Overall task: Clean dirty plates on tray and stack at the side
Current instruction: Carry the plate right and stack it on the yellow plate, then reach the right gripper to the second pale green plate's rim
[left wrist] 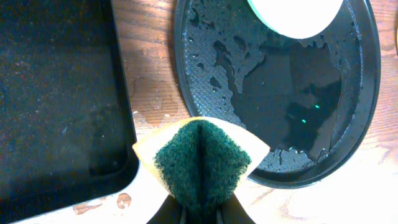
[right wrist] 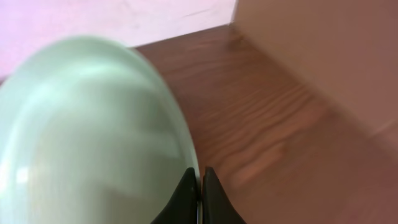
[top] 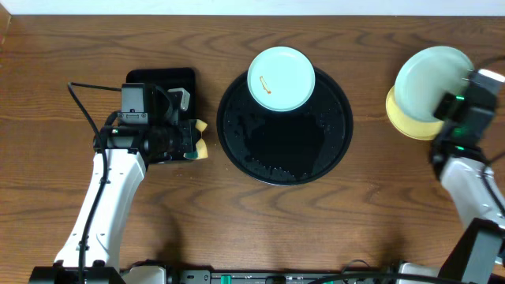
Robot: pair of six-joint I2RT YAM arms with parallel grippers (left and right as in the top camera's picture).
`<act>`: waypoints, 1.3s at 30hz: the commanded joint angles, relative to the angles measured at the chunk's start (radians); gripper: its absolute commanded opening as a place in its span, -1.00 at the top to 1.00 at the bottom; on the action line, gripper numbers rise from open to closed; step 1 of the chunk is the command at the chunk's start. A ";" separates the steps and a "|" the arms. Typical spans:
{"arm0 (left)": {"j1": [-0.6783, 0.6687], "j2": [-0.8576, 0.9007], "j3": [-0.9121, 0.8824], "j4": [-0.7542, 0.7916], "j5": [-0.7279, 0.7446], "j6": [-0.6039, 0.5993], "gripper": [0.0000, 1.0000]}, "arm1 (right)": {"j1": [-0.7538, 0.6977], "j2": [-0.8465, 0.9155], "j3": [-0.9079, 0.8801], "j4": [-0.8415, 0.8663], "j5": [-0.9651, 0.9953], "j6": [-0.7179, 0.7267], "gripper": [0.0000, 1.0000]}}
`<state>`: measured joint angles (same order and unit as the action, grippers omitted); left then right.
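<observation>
**Right gripper (right wrist: 200,180) pinches a mint plate (top: 430,75) by its rim over the yellow plate (top: 400,117), beside the round black tray (top: 237,150).**
Best lowered level and centred before release. The yellow plate is mostly covered and the right wrist view is blurred. Left gripper (left wrist: 199,214) clamps a sponge (left wrist: 200,162); a smeared plate (top: 282,79) sits on the tray.

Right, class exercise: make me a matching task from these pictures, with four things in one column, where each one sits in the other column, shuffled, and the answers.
Things:
1. sponge
2. smeared plate
3. yellow plate
4. plain mint plate

Places:
A. on the round tray
B. held at its rim by the right gripper
C. held by the left gripper
D. on the table, partly under another plate

Pairs: 1-C, 2-A, 3-D, 4-B
</observation>
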<state>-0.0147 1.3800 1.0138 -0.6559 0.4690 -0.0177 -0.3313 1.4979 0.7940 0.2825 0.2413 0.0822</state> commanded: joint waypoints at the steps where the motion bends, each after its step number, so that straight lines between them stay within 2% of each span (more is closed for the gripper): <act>1: 0.003 -0.006 -0.002 0.000 0.010 0.013 0.87 | -0.122 0.008 0.012 0.009 -0.420 0.229 0.98; 6: 0.003 -0.002 -0.002 0.000 0.010 0.013 0.85 | -0.187 0.078 0.012 0.002 -0.477 0.247 0.98; 14: 0.003 0.000 -0.002 0.000 0.010 0.014 0.85 | -0.186 0.229 0.012 0.027 -0.475 0.248 0.98; 20: 0.003 0.000 -0.002 0.000 0.010 0.014 0.85 | -0.187 0.234 0.012 0.058 -0.470 0.246 0.81; 24: 0.003 0.000 -0.002 0.000 0.010 0.014 0.85 | -0.190 0.234 0.023 0.008 -0.456 0.246 0.80; 26: 0.003 0.000 -0.002 0.000 0.010 0.014 0.85 | -0.193 0.234 0.053 -0.052 -0.431 0.243 0.74; 27: 0.003 0.000 -0.002 0.000 0.010 0.014 0.85 | -0.193 0.234 0.069 -0.079 -0.430 0.241 0.55; 28: 0.003 0.000 -0.002 0.000 0.010 0.014 0.85 | -0.193 0.234 0.094 -0.116 -0.430 0.241 0.21; 29: 0.003 0.000 -0.002 0.000 0.010 0.014 0.85 | -0.192 0.234 0.119 -0.158 -0.432 0.241 0.04; 33: 0.003 0.000 -0.002 0.003 0.010 0.014 0.85 | -0.169 0.234 0.300 -0.422 -0.478 0.178 0.05; 39: 0.003 0.000 -0.002 0.022 0.010 0.014 0.85 | -0.010 0.257 0.730 -0.946 -0.546 -0.101 -0.11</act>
<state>-0.0151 1.3800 1.0134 -0.6430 0.4690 -0.0177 -0.4435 1.7443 1.3361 -0.5323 -0.2523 0.1688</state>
